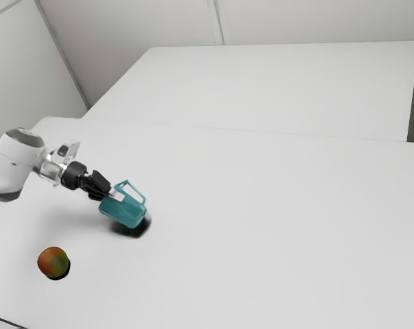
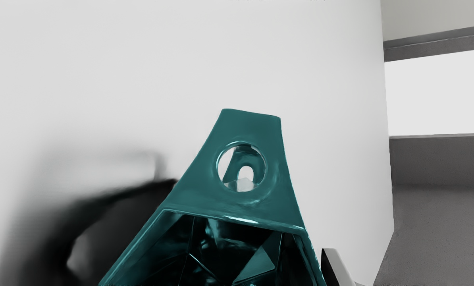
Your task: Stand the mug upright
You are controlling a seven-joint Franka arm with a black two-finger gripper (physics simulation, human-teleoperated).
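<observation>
Across the pale worktop (image 1: 275,226), toward the exterior view's left, the claw (image 1: 110,195) is clamping the mug (image 1: 126,211) near its mouth, presumably so the base can settle flat; the mug is leaning steeply, base low and handle raised. A reddish-green fruit (image 1: 53,262) is sitting nearer and farther left, seemingly blocking nothing.

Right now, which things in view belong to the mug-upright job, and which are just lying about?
Job:
teal mug, tilted, not upright
my gripper, at the mug

Just lying about:
round orange-and-green object, apart from the mug, toward the exterior view's left
</observation>
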